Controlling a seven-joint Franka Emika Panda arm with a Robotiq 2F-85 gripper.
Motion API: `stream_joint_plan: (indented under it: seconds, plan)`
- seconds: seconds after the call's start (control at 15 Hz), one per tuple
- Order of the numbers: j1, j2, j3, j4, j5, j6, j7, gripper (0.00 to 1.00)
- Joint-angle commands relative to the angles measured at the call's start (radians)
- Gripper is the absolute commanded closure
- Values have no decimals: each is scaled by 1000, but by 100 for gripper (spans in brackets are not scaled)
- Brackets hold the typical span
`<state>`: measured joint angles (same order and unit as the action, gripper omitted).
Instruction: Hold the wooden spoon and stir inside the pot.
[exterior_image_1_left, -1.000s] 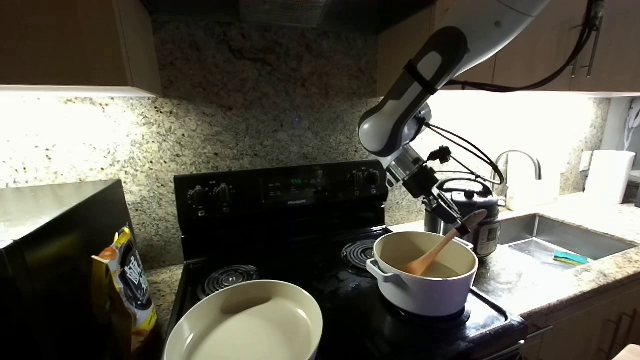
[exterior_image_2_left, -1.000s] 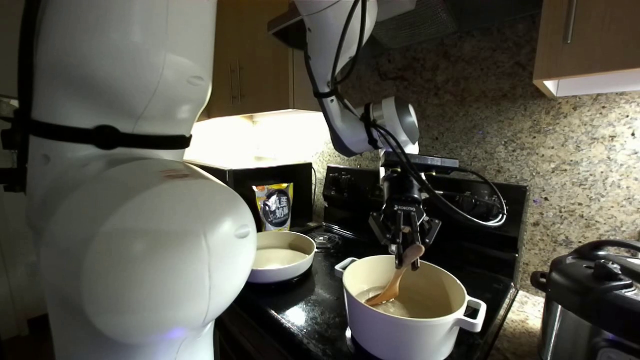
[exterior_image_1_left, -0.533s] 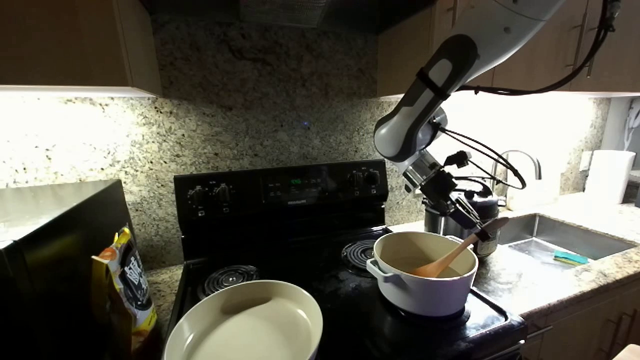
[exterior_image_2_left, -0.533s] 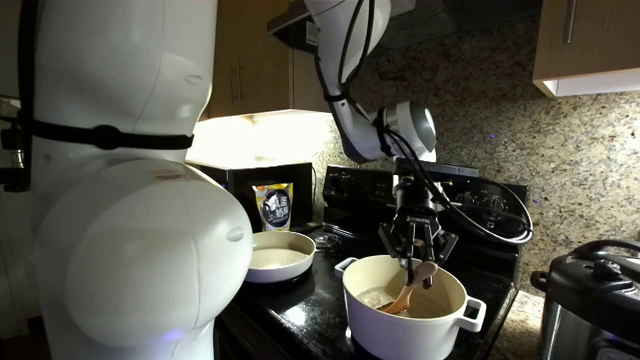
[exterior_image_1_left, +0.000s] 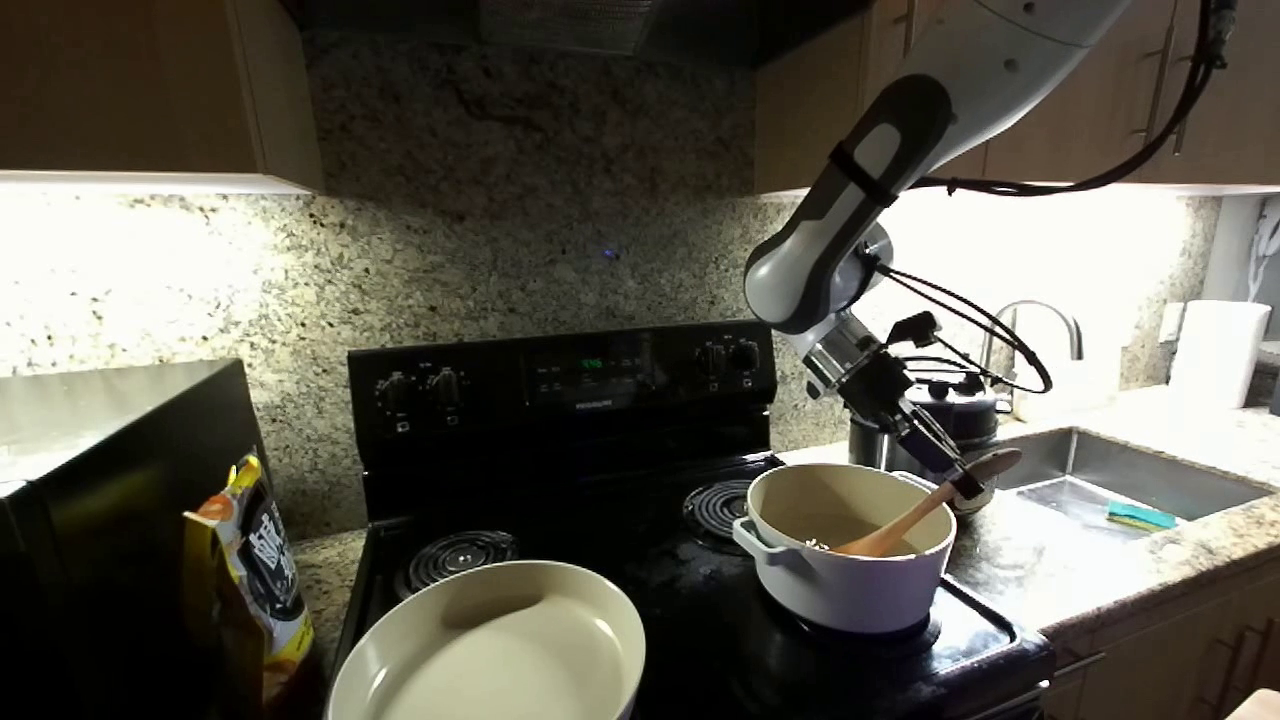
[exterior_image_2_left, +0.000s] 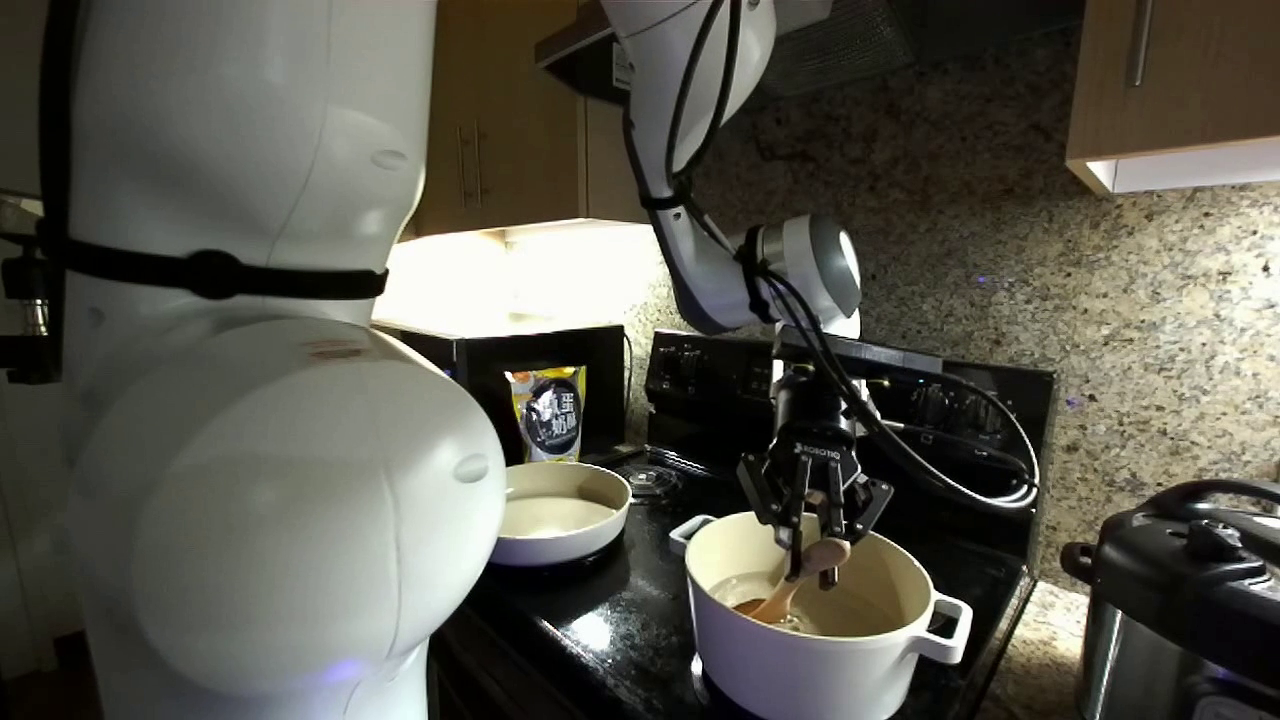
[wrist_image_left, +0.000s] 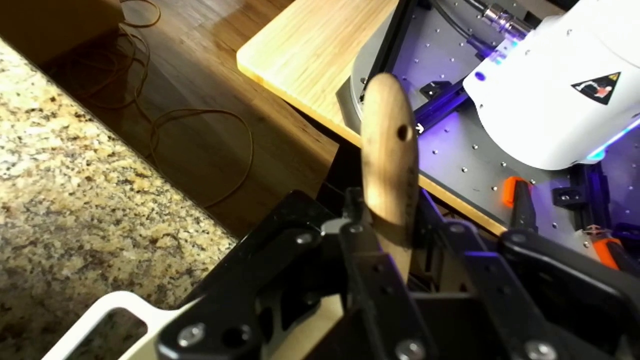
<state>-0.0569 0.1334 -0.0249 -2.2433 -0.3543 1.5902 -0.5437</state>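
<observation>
One hand (exterior_image_2_left: 812, 566) grips the wooden spoon (exterior_image_1_left: 912, 517); head inside pot (exterior_image_1_left: 858, 592).

Light from beneath the light-wood wall cabinets (exterior_image_1_left: 120, 90) burns patches of the speckled granite backsplash (exterior_image_1_left: 540, 250) to white in both exterior views, with dimness above. The glossy black stovetop (exterior_image_2_left: 620, 590) mirrors a hard bright spot; small green digits (exterior_image_1_left: 592, 363) look blurred. In the wrist view, the rounded white robot base (wrist_image_left: 550, 100) is overexposed amid blue-violet glow, the brown wood-plank floor (wrist_image_left: 200, 150) lies in shadow, and shade crosses the light-tan wooden spoon (wrist_image_left: 389, 145).
</observation>
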Motion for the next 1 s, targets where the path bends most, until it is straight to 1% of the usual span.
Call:
stream_joint_plan:
  seconds: [0.0, 0.4, 0.53, 0.93]
  plan:
    - [15, 13, 27, 45, 34, -29, -32, 92]
    - [16, 12, 26, 107, 28, -34, -10, 92]
    - [9, 4, 19, 97, 23, -26, -11, 92]
    - [-21, 1, -15, 14, 17, 16, -18, 92]
